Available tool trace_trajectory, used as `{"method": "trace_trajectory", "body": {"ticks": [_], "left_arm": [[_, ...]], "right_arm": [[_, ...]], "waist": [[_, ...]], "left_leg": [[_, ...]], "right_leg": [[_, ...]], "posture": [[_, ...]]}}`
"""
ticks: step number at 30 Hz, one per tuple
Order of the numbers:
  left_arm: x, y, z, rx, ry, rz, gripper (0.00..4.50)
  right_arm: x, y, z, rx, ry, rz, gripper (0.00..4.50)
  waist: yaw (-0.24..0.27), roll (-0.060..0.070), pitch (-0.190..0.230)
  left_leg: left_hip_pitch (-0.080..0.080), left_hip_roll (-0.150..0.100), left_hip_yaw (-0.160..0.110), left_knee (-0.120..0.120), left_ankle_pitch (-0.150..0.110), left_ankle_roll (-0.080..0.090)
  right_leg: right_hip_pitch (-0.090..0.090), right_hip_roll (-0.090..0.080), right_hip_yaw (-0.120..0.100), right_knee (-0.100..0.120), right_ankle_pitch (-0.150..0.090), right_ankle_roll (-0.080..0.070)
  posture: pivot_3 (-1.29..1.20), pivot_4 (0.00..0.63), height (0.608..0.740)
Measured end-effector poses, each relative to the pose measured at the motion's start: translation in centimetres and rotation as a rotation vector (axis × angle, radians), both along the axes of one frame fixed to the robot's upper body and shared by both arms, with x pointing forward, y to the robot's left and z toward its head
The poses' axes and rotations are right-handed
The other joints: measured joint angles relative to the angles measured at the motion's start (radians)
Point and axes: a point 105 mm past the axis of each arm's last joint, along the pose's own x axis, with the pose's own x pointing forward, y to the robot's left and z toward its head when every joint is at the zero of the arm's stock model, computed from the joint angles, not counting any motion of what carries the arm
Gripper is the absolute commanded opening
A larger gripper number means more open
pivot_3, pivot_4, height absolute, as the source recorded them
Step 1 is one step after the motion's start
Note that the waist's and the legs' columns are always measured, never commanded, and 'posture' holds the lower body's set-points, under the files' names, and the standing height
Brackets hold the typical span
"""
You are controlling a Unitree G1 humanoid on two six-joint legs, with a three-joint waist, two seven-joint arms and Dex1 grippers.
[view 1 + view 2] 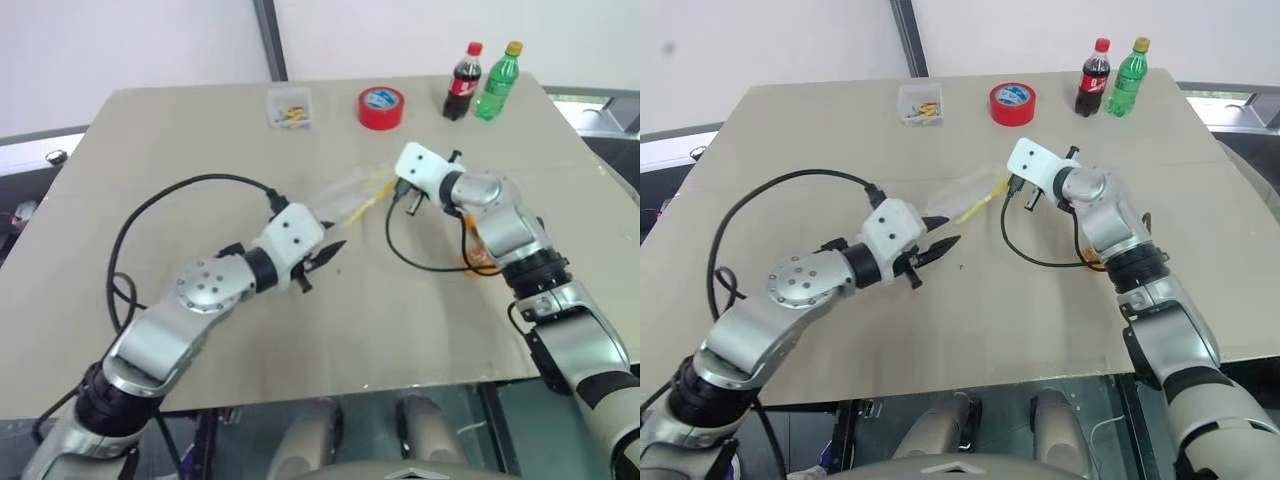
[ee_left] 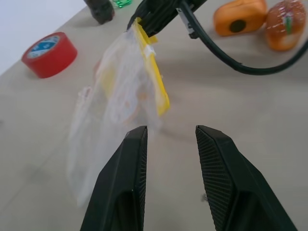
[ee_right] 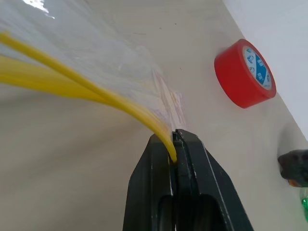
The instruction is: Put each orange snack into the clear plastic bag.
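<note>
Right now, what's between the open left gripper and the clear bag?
Nothing: in the left wrist view, the clear plastic bag reaches right up behind the left finger of the left gripper.

Red tape roll (image 1: pixel 381 107), small clear box (image 1: pixel 289 107), cola bottle (image 1: pixel 463 82), green bottle (image 1: pixel 497 82), beige table (image 1: pixel 180 140)

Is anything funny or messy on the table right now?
Nothing is spilled or broken. One odd thing: the clear plastic bag dangles in the air, pinched by its yellow strip in the shut right gripper, while both orange snacks sit outside it on the table. The left gripper is open, holding nothing.
</note>
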Motion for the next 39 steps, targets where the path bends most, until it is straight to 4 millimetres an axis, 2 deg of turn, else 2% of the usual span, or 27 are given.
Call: {"method": "trace_trajectory", "body": {"ticks": [5, 9, 14, 21, 27, 30, 32, 39], "left_arm": [[0.8, -0.2, -0.1, 0.044, -0.036, 0.033, 1.68], [2.0, -0.5, 0.2, 0.083, -0.090, 0.060, 1.68], [2.6, -0.6, -0.1, 0.112, -0.109, 0.067, 1.68], [2.8, -1.6, 0.3, 0.143, -0.179, 0.015, 1.68], [2.6, -2.5, 0.4, 0.134, -0.201, -0.030, 1.68], [2.8, -2.5, 0.3, 0.135, -0.195, -0.034, 0.85], [2.7, -2.7, 0.4, 0.131, -0.198, -0.040, 0.04], [3.0, -2.3, 0.1, 0.156, -0.198, -0.033, 0.04]], "right_arm": [[0.0, 0.1, -0.1, -0.003, 0.010, -0.011, 0.00], [-0.4, 1.3, 0.1, 0.015, 0.012, 0.002, 0.00], [-0.5, 1.6, 0.5, 0.024, 0.003, -0.003, 0.00], [-0.7, 1.8, 0.8, 0.038, -0.003, -0.021, 0.00], [-0.7, 1.4, 0.0, 0.041, 0.017, -0.046, 0.00], [-0.7, 1.3, 0.0, 0.042, 0.016, -0.051, 0.00], [-0.7, 1.3, -0.1, 0.043, 0.017, -0.053, 0.00], [-0.9, 1.3, -0.1, 0.051, 0.018, -0.060, 0.00]], "waist": [[-0.002, 0.000, 0.000], [-0.003, 0.000, 0.000], [-0.002, 0.000, 0.000], [-0.003, 0.000, 0.000], [-0.003, 0.000, 0.000], [-0.004, 0.000, 0.000], [-0.003, 0.000, 0.000], [-0.003, 0.000, 0.000]], "left_leg": [[0.000, 0.000, 0.000, 0.000, 0.000, 0.000], [0.000, 0.000, 0.000, 0.001, 0.000, 0.000], [0.000, 0.000, 0.000, 0.002, 0.000, 0.000], [0.000, 0.000, 0.000, 0.002, 0.000, 0.000], [0.000, 0.000, 0.000, 0.003, 0.000, 0.000], [0.000, 0.000, 0.000, 0.003, 0.000, 0.000], [0.000, 0.000, 0.000, 0.004, 0.000, 0.000], [0.000, 0.000, 0.000, 0.004, 0.000, 0.000]], "right_leg": [[0.000, 0.000, 0.000, 0.001, 0.000, 0.000], [0.000, 0.000, 0.000, 0.001, 0.000, 0.000], [0.000, 0.000, 0.000, 0.002, 0.000, 0.000], [0.000, 0.000, 0.000, 0.003, 0.000, 0.000], [0.000, 0.000, 0.000, 0.003, 0.000, 0.000], [-0.001, 0.000, 0.000, 0.004, 0.000, 0.000], [0.000, 0.000, 0.000, 0.004, 0.000, 0.000], [0.000, 0.000, 0.000, 0.004, 0.000, 0.000]], "posture": [[0.00, 0.150, 0.740], [0.00, 0.150, 0.740], [0.00, 0.150, 0.740], [0.00, 0.150, 0.740], [0.00, 0.150, 0.740], [0.00, 0.150, 0.740], [0.00, 0.150, 0.740], [0.00, 0.150, 0.740]]}}
